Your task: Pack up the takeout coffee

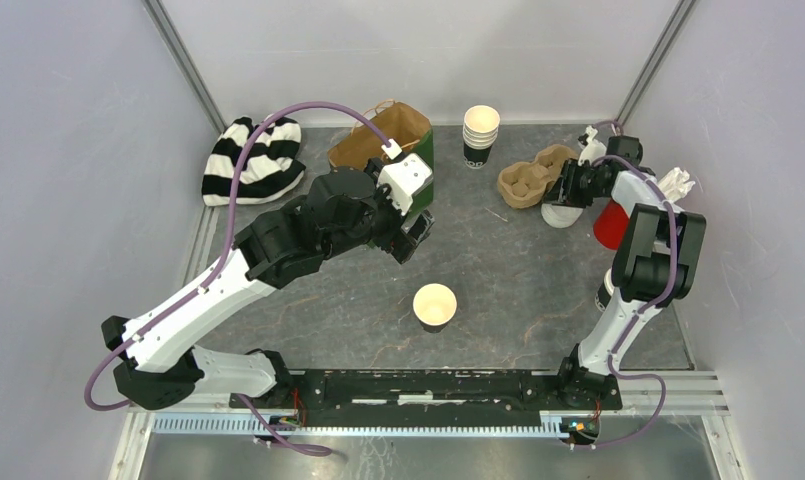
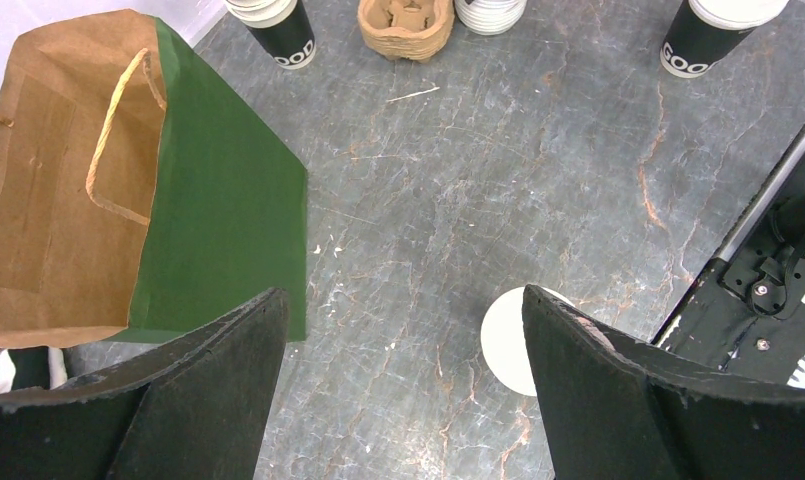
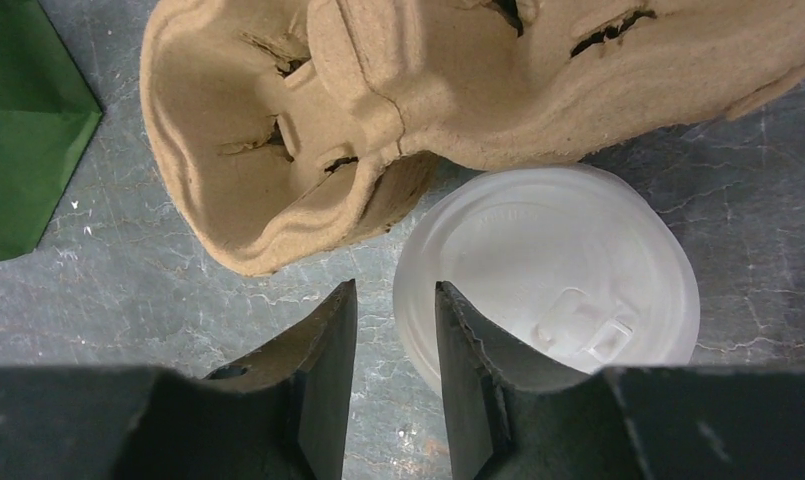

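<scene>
A dark paper cup point(image 1: 435, 305) with a cream inside stands without a lid in the middle of the table; in the left wrist view its rim point(image 2: 501, 340) peeks past my right finger. My left gripper point(image 1: 410, 228) point(image 2: 400, 300) hovers above the table up and left of that cup, open and holding nothing. A second dark cup point(image 2: 711, 32) with a white lid stands at the right, half hidden behind the right arm point(image 1: 605, 290). My right gripper point(image 1: 568, 188) point(image 3: 396, 288) is low beside the cardboard carrier, jaws slightly apart astride the rim of a white lid point(image 3: 548, 250).
A brown and green paper bag point(image 1: 383, 140) point(image 2: 78, 180) lies at the back. A stack of dark cups point(image 1: 480, 135) stands to the left of the cardboard carrier point(image 1: 533, 178) point(image 3: 378, 90). A red cup point(image 1: 610, 225) and a striped hat point(image 1: 253, 160) sit at the sides.
</scene>
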`<state>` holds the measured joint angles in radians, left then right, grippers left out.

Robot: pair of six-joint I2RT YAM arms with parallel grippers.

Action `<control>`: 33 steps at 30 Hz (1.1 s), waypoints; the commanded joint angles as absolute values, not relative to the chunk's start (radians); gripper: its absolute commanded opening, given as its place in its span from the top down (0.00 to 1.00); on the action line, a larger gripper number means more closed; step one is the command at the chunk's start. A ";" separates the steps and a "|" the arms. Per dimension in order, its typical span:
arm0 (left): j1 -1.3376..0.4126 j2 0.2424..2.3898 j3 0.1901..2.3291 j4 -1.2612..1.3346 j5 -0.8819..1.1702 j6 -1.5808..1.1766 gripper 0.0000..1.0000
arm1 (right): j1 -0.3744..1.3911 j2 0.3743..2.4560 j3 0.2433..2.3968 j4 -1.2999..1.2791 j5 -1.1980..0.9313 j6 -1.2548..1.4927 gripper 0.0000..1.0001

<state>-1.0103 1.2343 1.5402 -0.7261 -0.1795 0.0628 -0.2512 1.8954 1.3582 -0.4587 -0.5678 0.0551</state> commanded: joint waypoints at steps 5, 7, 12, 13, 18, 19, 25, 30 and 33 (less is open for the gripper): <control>-1.015 1.234 1.577 -0.709 -0.172 0.104 0.08 | -0.249 1.923 1.396 -0.424 -0.596 0.056 0.65; -1.015 1.234 1.576 -0.709 -0.172 0.105 0.08 | -0.249 1.923 1.394 -0.418 -0.608 0.064 0.67; -1.015 1.234 1.577 -0.709 -0.173 0.107 0.08 | -0.250 1.921 1.381 -0.394 -0.655 0.089 0.75; -1.015 1.233 1.575 -0.709 -0.174 0.107 0.08 | -0.249 1.920 1.381 -0.392 -0.659 0.090 0.76; -1.015 1.231 1.574 -0.709 -0.173 0.107 0.08 | -0.249 1.922 1.383 -0.385 -0.669 0.099 0.83; -1.015 1.232 1.574 -0.709 -0.174 0.106 0.08 | -0.249 1.923 1.382 -0.385 -0.670 0.098 0.85; -1.015 1.230 1.574 -0.709 -0.174 0.107 0.08 | -0.249 1.921 1.380 -0.397 -0.653 0.084 0.88; -1.015 1.229 1.572 -0.707 -0.170 0.106 0.08 | -0.248 1.916 1.376 -0.404 -0.630 0.071 0.77; -1.015 1.232 1.572 -0.706 -0.169 0.107 0.08 | -0.246 1.925 1.369 -0.405 -0.631 0.068 0.73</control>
